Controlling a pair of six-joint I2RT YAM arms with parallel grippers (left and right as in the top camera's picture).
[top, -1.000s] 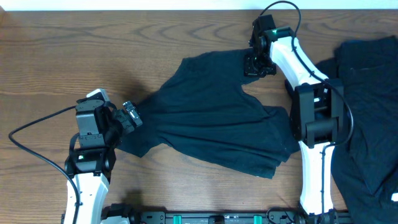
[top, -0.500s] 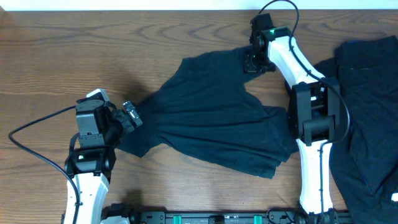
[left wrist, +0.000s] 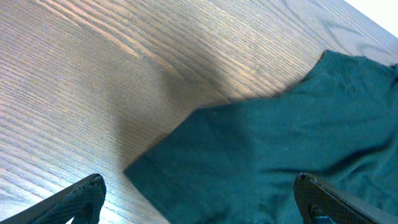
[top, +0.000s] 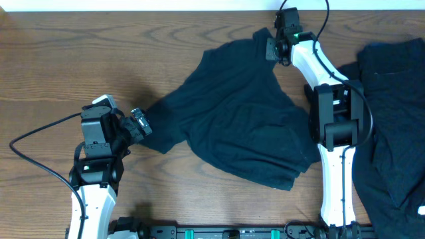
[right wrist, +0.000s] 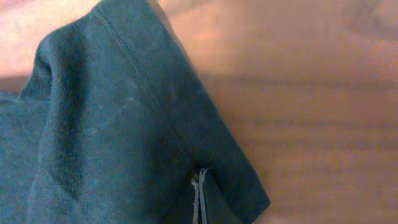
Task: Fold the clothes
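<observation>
T-shirt [top: 232, 126] lies mid-counter [top: 99, 53], long axis slanting near left to far right; right end effector [top: 272, 50] is pressed together, pinching its far-right corner; left end effector [top: 138, 123], spread wide and empty, sits just beside the near-left sleeve.

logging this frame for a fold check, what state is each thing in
T-shirt: unfolded, lying rumpled on the table, one edge pinched.
right gripper: shut on the T-shirt's hemmed edge at the far side.
left gripper: open wide at the near-left sleeve, holding nothing.
other clothes: unfolded dark heap at the table's right edge, untouched.
</observation>
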